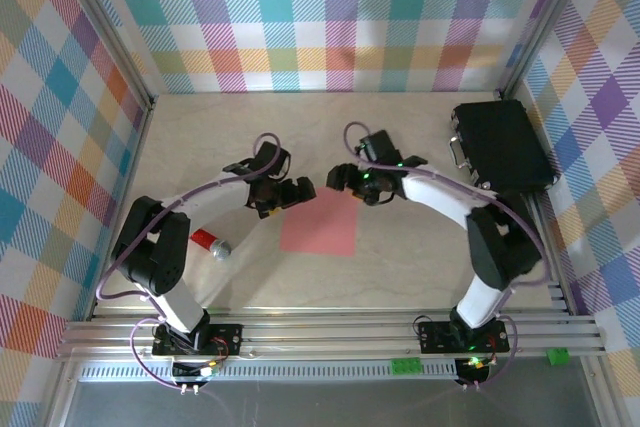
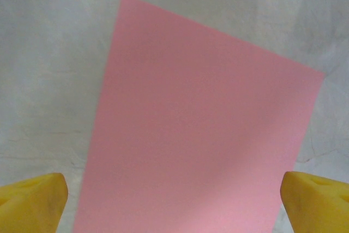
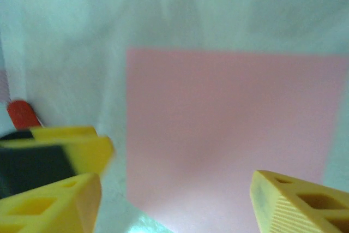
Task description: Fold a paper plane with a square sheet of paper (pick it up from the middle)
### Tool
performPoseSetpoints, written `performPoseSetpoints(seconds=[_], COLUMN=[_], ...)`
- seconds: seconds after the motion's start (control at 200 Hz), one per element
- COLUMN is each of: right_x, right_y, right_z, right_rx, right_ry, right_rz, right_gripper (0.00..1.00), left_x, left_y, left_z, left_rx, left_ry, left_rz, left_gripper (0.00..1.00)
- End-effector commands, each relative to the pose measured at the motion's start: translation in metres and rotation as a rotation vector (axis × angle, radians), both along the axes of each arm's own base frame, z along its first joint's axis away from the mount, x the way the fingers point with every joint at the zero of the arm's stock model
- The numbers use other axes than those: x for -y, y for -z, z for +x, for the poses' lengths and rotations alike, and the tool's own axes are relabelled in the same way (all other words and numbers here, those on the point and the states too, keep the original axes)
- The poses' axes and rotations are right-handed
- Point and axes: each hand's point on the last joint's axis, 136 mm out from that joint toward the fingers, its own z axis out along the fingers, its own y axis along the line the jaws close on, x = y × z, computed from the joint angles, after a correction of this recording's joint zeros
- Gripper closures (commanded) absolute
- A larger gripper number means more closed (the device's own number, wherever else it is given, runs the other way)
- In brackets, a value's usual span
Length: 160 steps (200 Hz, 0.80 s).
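The paper point(image 1: 320, 220) lies flat and unfolded at frame centre. The left gripper point(image 1: 292, 191) and right gripper point(image 1: 345, 179) hang near its upper edge, jaws wide (nothing held). Best to descend squarely over the middle and pinch gently.

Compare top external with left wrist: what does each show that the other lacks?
Top external: both arms, the left claw and right claw by the far corners of the square sheet of paper, a black case far right, a small red object left of the sheet. Left wrist: the left claw's yellow fingertips close up, spread wide, and the paper flat and uncreased. Shared: the pink sheet on the pale table.
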Motion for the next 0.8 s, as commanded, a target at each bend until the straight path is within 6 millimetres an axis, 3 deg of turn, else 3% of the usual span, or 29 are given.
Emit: performPoseSetpoints(seconds=[0.0,0.125,0.26,0.35,0.525,0.795], right_x=[0.056,0.096,0.119,0.123,0.123,0.122], right_y=[0.019,0.027,0.03,0.031,0.036,0.042], right_z=[-0.006,-0.009,-0.012,-0.013,-0.014,-0.015], right_rx=[-0.019,-0.047,-0.044,-0.046,-0.061,-0.082], right_ry=[0.084,0.171,0.221,0.232,0.238,0.244], right_rz=[-0.157,-0.168,-0.189,-0.191,-0.182,-0.177], right_gripper=[0.21,0.12,0.04,0.04,0.04,0.04], left_x=[-0.003,0.013,0.033,0.045,0.054,0.062], left_y=[0.012,0.018,0.025,0.032,0.043,0.046], left_z=[-0.024,-0.035,-0.039,-0.041,-0.039,-0.029], left_rx=[-0.079,-0.106,-0.135,-0.146,-0.171,-0.163], left_ry=[0.061,0.154,0.243,0.274,0.289,0.287], left_rz=[0.171,0.265,0.347,0.369,0.397,0.43], left_gripper=[0.0,0.0,0.03,0.12,0.12,0.15])
